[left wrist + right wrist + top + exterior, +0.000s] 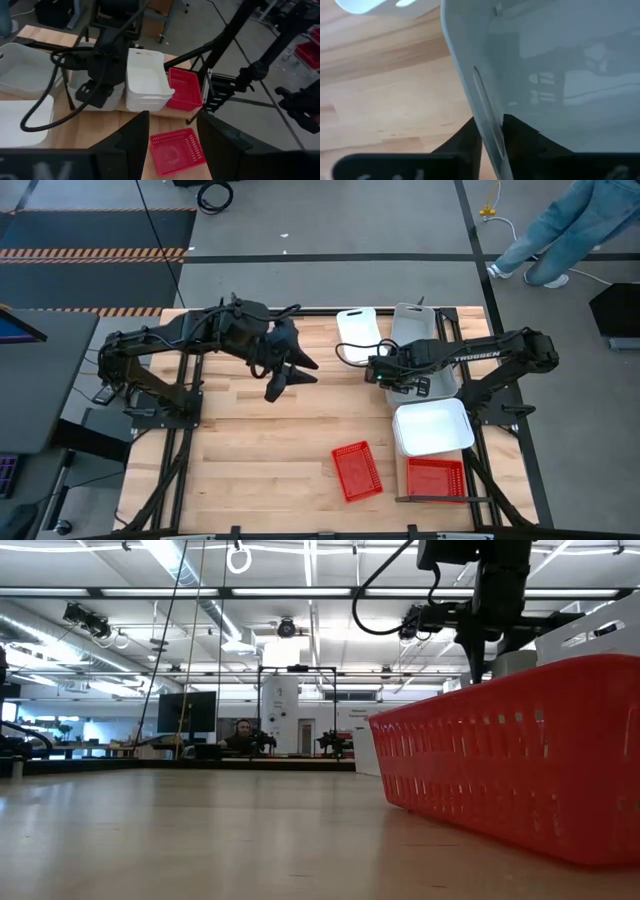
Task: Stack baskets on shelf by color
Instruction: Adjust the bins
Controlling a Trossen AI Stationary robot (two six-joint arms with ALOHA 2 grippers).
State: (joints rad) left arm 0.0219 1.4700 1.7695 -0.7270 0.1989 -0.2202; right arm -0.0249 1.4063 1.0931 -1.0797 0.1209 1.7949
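Note:
My right gripper (386,372) points down at the light grey basket (418,340) by the table's right edge and is shut on its wall. A white basket (357,330) lies just left of it. Nearer are another white basket (433,427) and a red basket (436,478). A second red basket (357,471) lies loose on the tabletop and fills the right of the low view (520,765). My left gripper (285,378) hangs open above the table's middle, holding nothing. The shelf is hidden beneath the row of baskets. My right gripper grips the grey basket's side wall facing the table's middle, at the rim (487,125). One finger (465,142) stands outside the wall and one (520,135) inside it. The fingers come from above, pointing down. Whether the basket's base rests on anything does not show.
A metal frame (440,500) borders the table's near right corner. Bare wood lies open at the table's middle and near left (250,460). A person stands on the floor beyond the far right corner (570,230).

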